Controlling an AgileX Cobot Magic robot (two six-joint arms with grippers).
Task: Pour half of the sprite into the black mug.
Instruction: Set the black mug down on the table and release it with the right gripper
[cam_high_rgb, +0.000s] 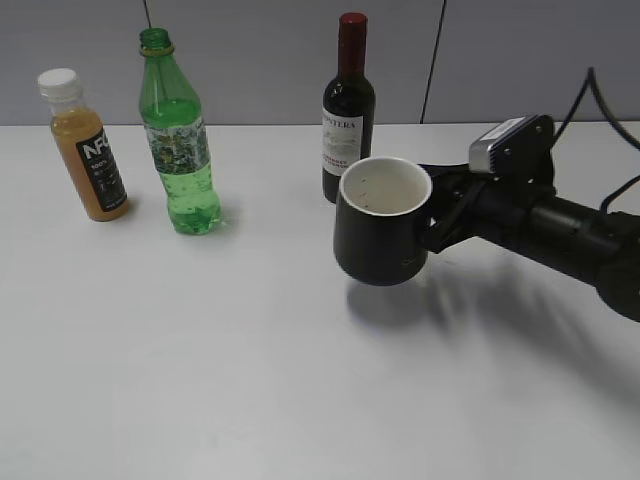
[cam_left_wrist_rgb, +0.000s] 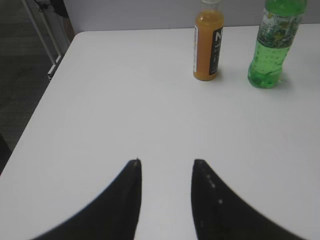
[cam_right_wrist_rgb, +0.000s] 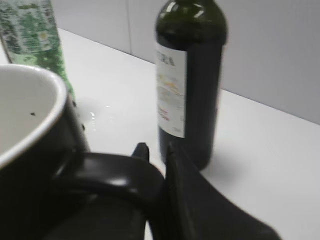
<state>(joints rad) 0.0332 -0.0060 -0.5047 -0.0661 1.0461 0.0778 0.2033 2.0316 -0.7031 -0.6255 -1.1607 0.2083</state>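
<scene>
- Three bottles stand on the white counter (cam_high_rgb: 200, 350): an orange juice bottle (cam_high_rgb: 88, 150), the Sprite bottle (cam_high_rgb: 180, 145) and a dark wine bottle (cam_high_rgb: 347, 105).
- The Sprite bottle has no cap on, so I think it is ready to pour.
- The right end effector (cam_high_rgb: 432, 222) is squeezed onto the handle of the black mug (cam_high_rgb: 382, 222) and holds it up off the counter, maybe to bring it nearer the Sprite.
- The left end effector (cam_left_wrist_rgb: 165, 175) has its two tips apart and holds nothing. It waits high over the counter, well away from the Sprite.
- The mug's handle is hard to make out.
- The mug has tiny dark specks inside; I cannot tell what they are.
</scene>
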